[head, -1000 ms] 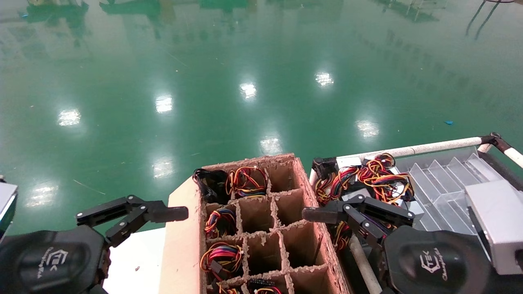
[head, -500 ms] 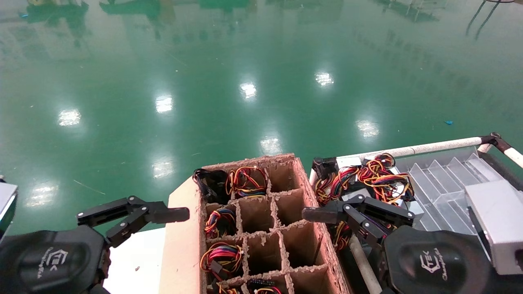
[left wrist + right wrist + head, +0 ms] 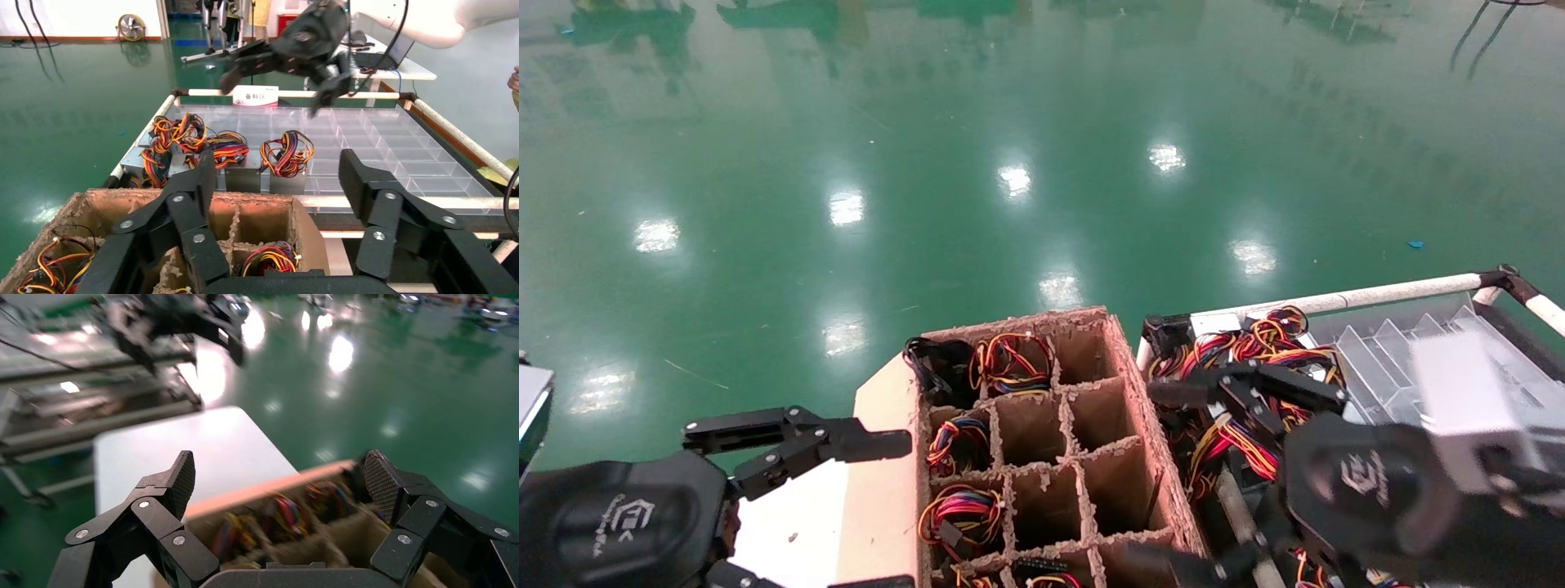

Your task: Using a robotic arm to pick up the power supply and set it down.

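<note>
A: Where's the power supply (image 3: pixel 242 177)?
B: In the clear tray (image 3: pixel 1385 359) at the robot's right, far-left corner, in a row with others, wire loops on top. Head view: about 1 o'clock from the carton (image 3: pixel 1042 457).
A: Which arm is nearer?
B: Right. Right end effector (image 3: pixel 1173 482) hangs over the gap between carton and tray, fingers spread wide, nothing in them. The supplies lie at roughly 12 to 1 o'clock from it, close by.
A: Left?
B: Left end effector (image 3: pixel 878 510) sits at 9 o'clock of the carton, over the white counter (image 3: pixel 780 523), also spread and empty. Carton lies between it and the tray, so it's the poor choice.
A: Long axis?
B: Can't tell; wires cover most of each body. From the left wrist view they look to stand on end, faces toward the carton. I'd guess a grip across the narrow sides, from above.
</note>
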You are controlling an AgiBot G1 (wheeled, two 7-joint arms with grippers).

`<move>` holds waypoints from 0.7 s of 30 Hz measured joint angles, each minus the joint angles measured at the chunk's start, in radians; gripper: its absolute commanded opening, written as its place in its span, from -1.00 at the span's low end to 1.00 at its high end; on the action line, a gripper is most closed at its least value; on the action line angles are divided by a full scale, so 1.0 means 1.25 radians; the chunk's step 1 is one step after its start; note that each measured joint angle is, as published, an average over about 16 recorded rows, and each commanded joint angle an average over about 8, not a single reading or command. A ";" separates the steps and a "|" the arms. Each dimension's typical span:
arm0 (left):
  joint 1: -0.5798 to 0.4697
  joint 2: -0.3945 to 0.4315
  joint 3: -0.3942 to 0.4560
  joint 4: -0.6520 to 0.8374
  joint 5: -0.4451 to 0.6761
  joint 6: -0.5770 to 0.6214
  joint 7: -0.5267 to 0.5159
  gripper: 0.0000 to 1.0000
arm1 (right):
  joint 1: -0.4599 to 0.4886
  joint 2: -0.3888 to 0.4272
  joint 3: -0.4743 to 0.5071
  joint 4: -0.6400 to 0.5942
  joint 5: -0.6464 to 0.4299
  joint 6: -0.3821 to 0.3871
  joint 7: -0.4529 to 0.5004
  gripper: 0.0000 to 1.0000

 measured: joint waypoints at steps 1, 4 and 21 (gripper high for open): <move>0.000 0.000 0.000 0.000 0.000 0.000 0.000 -1.00 | 0.006 -0.004 -0.005 0.002 -0.019 0.013 0.000 1.00; 0.000 0.000 0.000 0.000 0.000 0.000 0.000 -1.00 | 0.031 -0.022 -0.025 0.006 -0.087 0.054 0.001 1.00; 0.000 0.000 0.001 0.000 0.000 0.000 0.000 -1.00 | 0.241 -0.287 -0.212 -0.123 -0.510 0.229 -0.011 1.00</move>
